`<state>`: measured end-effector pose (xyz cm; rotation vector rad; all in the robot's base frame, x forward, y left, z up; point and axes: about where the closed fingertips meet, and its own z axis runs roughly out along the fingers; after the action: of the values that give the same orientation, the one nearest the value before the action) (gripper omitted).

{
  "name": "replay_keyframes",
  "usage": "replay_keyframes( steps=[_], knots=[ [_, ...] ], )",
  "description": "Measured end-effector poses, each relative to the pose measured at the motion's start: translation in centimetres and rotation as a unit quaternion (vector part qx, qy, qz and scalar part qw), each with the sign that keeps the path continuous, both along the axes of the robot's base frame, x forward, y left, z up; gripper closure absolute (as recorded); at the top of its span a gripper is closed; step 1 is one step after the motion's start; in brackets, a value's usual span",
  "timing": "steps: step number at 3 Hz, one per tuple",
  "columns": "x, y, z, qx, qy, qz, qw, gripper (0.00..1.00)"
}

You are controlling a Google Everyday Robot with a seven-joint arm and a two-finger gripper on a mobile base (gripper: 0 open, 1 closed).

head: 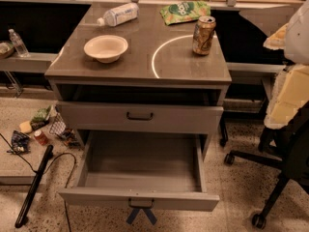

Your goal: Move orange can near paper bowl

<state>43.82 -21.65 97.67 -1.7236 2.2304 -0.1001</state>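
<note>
The orange can (204, 35) stands upright on the right side of the grey cabinet top (145, 62), orange-brown and gold with a silver top. The paper bowl (105, 48), cream-white and shallow, sits on the left side of the same top, well apart from the can. My gripper (287, 98) shows as white and pale-yellow shapes at the right edge of the view. It is off the cabinet's right side, higher than the can and away from it, and it holds nothing that I can see.
A clear plastic water bottle (118, 14) lies at the back left of the top, and a green snack bag (184, 10) at the back right. The lower drawer (140, 170) stands pulled open and empty. An office chair base (263, 178) is at the right, and clutter (41, 127) lies on the floor at the left.
</note>
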Motion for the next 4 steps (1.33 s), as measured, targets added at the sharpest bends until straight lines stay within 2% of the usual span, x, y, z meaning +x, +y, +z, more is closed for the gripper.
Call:
replay_keyframes(
  steps=[1,2,3,4],
  knots=[
    [0.0,0.0,0.0,0.0,0.0,0.0,1.0,0.0],
    [1.0,0.3,0.0,0.033,-0.012,-0.01,0.9993,0.0],
    [5.9,0.6,-2.1,0.16,-0.026,-0.055,0.9853,0.0],
    [10.0,1.3,-3.5,0.255,-0.041,-0.099,0.9609,0.0]
  ],
)
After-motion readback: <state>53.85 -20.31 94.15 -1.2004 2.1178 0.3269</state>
